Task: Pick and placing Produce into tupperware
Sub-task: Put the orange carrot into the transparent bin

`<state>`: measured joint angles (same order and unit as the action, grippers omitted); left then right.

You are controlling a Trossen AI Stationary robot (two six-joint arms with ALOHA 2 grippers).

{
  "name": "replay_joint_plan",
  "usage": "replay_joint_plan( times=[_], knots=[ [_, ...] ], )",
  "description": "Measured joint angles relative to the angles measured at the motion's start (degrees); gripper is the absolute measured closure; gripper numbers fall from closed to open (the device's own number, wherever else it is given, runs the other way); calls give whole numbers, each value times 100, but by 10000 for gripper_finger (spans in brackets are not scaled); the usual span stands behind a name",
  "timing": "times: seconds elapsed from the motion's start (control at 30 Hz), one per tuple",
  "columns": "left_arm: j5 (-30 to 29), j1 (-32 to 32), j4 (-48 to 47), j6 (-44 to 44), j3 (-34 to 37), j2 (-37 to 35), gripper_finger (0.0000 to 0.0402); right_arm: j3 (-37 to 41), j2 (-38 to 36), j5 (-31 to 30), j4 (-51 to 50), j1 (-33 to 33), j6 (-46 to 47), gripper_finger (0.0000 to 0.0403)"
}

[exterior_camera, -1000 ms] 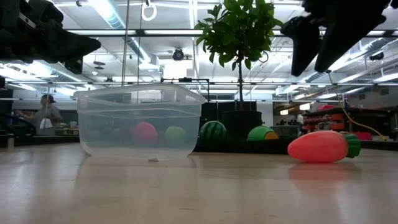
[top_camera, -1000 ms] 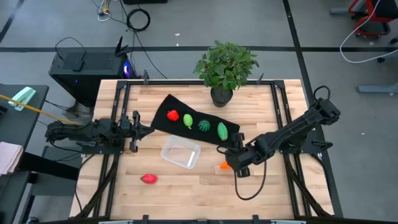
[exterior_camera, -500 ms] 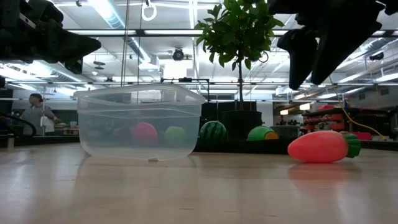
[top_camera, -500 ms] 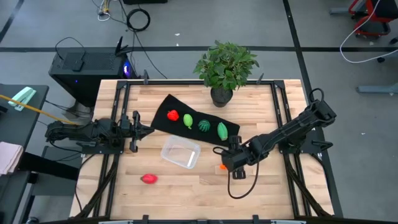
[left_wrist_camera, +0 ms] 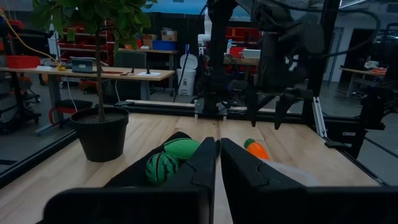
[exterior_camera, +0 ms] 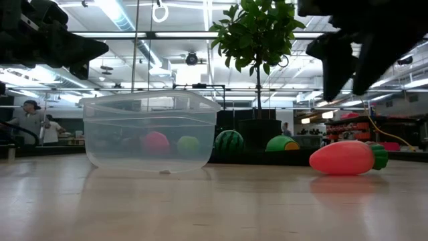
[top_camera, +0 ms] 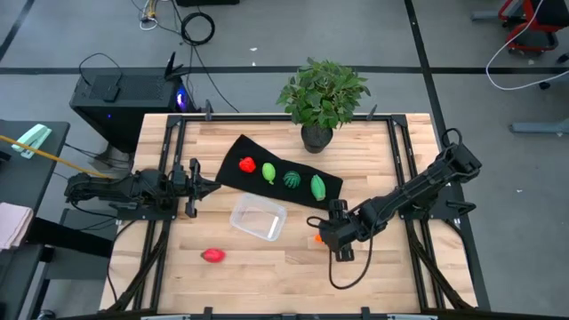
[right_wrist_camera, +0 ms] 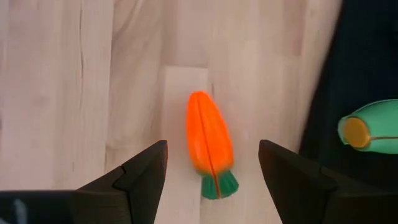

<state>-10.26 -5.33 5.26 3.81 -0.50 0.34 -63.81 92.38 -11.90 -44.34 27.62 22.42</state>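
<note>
Fingers of my right pincer [right_wrist_camera: 211, 171] stand spread above the orange plastic carrot with green top [right_wrist_camera: 209, 142]; my left pincer [left_wrist_camera: 217, 163] sits closed.

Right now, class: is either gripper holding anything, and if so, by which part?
Nothing is held. The right gripper hangs open above the carrot; the left gripper is shut on nothing.

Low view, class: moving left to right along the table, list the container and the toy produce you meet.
Tupperware → red piece seen through its wall → light green piece also seen through it → striped dark green piece → green piece with orange end → orange carrot.
</note>
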Motion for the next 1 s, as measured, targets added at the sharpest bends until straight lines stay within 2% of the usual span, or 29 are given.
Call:
replay_joint_plan(
  times=[0.53, 1.0],
  knots=[
    [0, 1, 0, 4, -1, 0, 375, 793, 0, 3, 1212, 59, -462, 144],
    [0, 1, 2, 4, -1, 0, 366, 1397, 0, 223, 2090, -206, -600, 144]
  ],
)
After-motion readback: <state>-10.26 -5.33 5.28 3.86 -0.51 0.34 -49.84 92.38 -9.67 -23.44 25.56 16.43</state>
